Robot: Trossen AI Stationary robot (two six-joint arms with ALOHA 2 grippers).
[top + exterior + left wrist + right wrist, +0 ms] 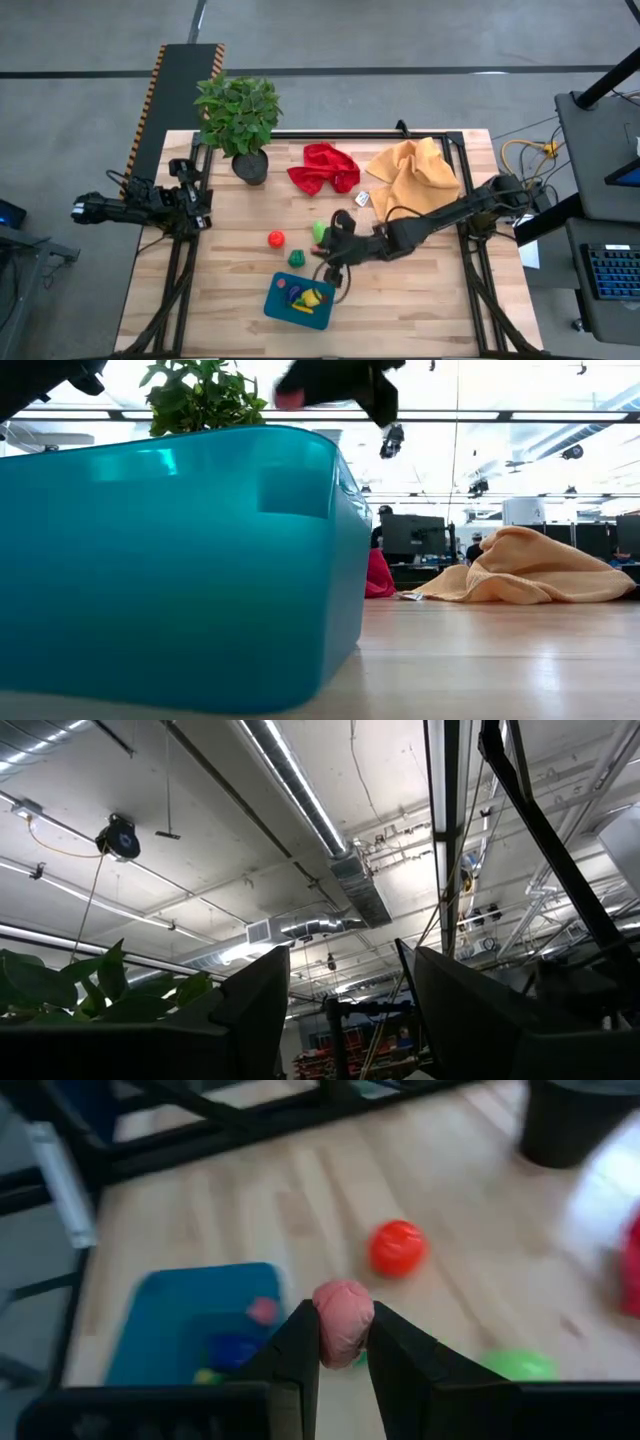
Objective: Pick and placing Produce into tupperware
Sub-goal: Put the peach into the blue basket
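The teal tupperware (298, 300) sits near the table's near edge with yellow, purple and pink pieces inside (263, 1311). My right gripper (328, 266) hovers just beyond its far right corner, shut on a pink toy piece (343, 1318). Still on the wood are a red piece (276, 238), a light green piece (318, 230) and a dark green piece (297, 258). The low view shows the tupperware wall (170, 560) close up and the right gripper (340, 380) above its rim. My left gripper (340, 1010) rests at the table's left edge, open, pointing at the ceiling. My right gripper pinches the pink piece (343, 1318) between its two fingers (300, 1350), at their free ends. The fingers reach in from the table's right side, slanting down. The piece is lifted clear of the table, higher than the tupperware's rim.
A potted plant (240, 115) stands at the far left. A red cloth (323, 168) and an orange cloth (412, 172) lie bunched near the far edge. Bare wood lies to the left and right of the tupperware.
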